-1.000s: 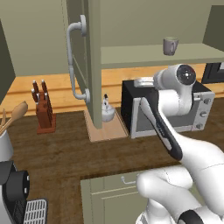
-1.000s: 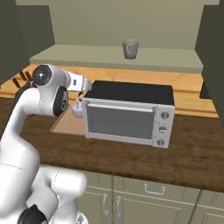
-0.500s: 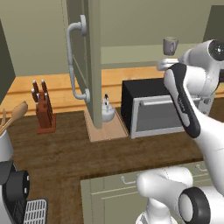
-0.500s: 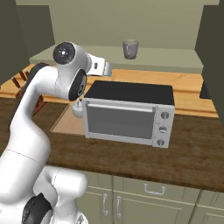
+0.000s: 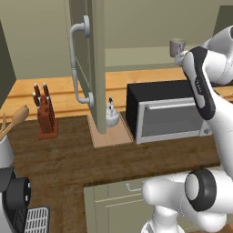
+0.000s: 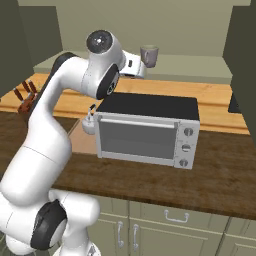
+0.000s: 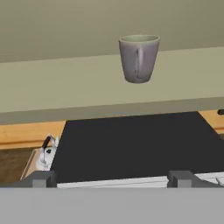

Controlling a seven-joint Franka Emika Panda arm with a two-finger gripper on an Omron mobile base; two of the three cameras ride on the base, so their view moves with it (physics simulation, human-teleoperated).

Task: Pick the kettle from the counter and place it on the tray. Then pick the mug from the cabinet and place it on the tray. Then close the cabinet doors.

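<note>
Two dark fingertips point(image 7: 42, 178) stand wide apart at the bottom of the hand view, with nothing between them; the gripper point(image 7: 110, 178) is raised to shelf height and looks straight at the grey mug point(image 7: 138, 58), which stands upright at twelve o'clock on the olive-green cabinet shelf point(image 7: 65, 87), handle turned toward the camera.

From the left base view, going left to right: a knife block point(image 5: 45, 115) stands at nine o'clock on the dark wood counter point(image 5: 68, 159). Next hangs the open cabinet door point(image 5: 93, 59) with its curved grey handle point(image 5: 77, 63). Below it the white kettle point(image 5: 110, 116) sits on the light-tan tray point(image 5: 109, 134), which seems to lie partly under the door's edge. Just beside the tray stands a toaster oven point(image 5: 166, 113), black on top. At one o'clock the mug point(image 5: 177, 46) rests on the shelf, close to the white arm point(image 5: 200, 82).

In the right base view the gripper point(image 6: 135, 67) is just left of the mug point(image 6: 149, 55), not touching it.
</note>
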